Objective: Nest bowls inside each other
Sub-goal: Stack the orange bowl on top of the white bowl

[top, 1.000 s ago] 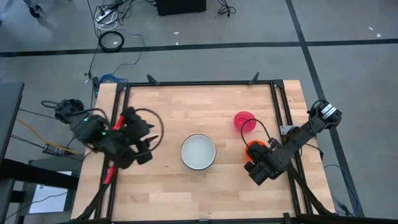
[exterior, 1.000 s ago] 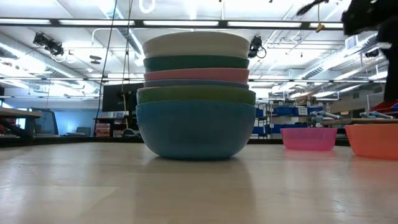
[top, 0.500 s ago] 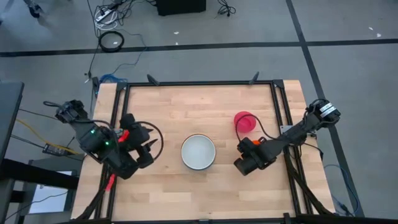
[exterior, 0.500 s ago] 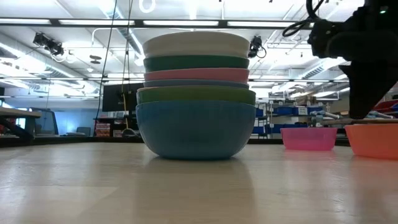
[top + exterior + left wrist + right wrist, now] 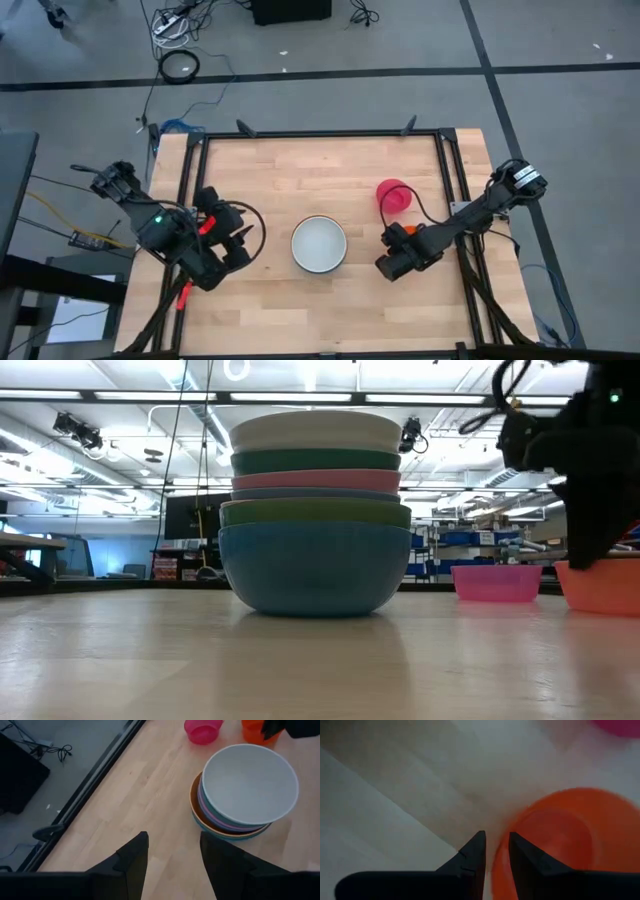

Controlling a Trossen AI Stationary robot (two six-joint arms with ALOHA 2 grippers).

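Note:
A stack of nested bowls (image 5: pixel 319 244), white on top and blue at the bottom (image 5: pixel 314 565), stands on its base at the table's middle. To its right a magenta bowl (image 5: pixel 394 196) and a small orange bowl (image 5: pixel 600 585) rest on their bases. My right gripper (image 5: pixel 400 246) points down over the orange bowl (image 5: pixel 555 840), its fingers a little apart. One finger stands over the bowl's inside and the other outside its rim. Left of the stack, my left gripper (image 5: pixel 172 852) hovers open above bare wood. My right gripper comes from above at the orange bowl's rim (image 5: pixel 496 870) on the side toward the stack. One finger (image 5: pixel 525 860) is inside and one (image 5: pixel 472 857) is outside. I cannot tell whether either finger touches the rim. The bowl sits upright on the table.
Black frame rails (image 5: pixel 446 190) run along the table's edges. Bare wood (image 5: pixel 300 310) lies free along the near side and at the far left. The magenta bowl (image 5: pixel 497 582) stands close behind the orange one.
My right gripper has gone down and a little toward the stack, tipping more steeply, and now stands over the orange bowl. My left gripper has sunk a little. All the bowls have stayed where they were.

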